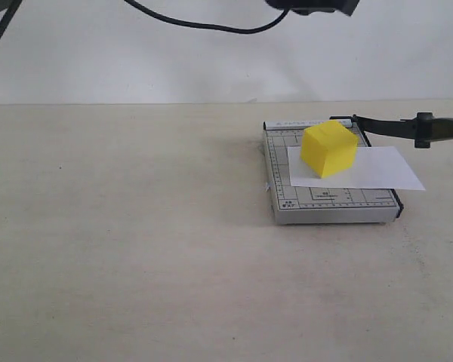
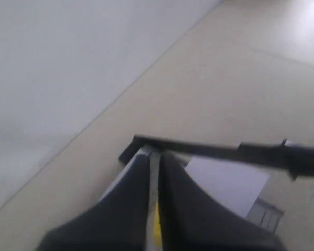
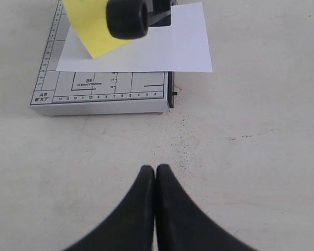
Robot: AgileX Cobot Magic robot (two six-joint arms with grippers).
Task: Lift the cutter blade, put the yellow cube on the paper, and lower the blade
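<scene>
The yellow cube (image 1: 328, 148) sits on the paper (image 1: 370, 167), which lies across the grey gridded cutter base (image 1: 332, 204) and overhangs its right side. The cutter blade (image 1: 392, 126) stands raised off the base, its thick handle (image 1: 442, 130) out to the right, with no gripper on it. In the left wrist view my left gripper (image 2: 154, 154) is shut and empty, high above the base, with a sliver of the cube (image 2: 157, 230) showing between its fingers. My right gripper (image 3: 155, 168) is shut and empty over bare table, short of the base's (image 3: 94, 97) ruled edge.
A black arm part (image 1: 309, 6) and a cable (image 1: 196, 26) hang at the top edge of the exterior view. Beige tabletop (image 1: 121, 249) stretches left of and in front of the cutter. A white wall (image 1: 136, 53) stands behind.
</scene>
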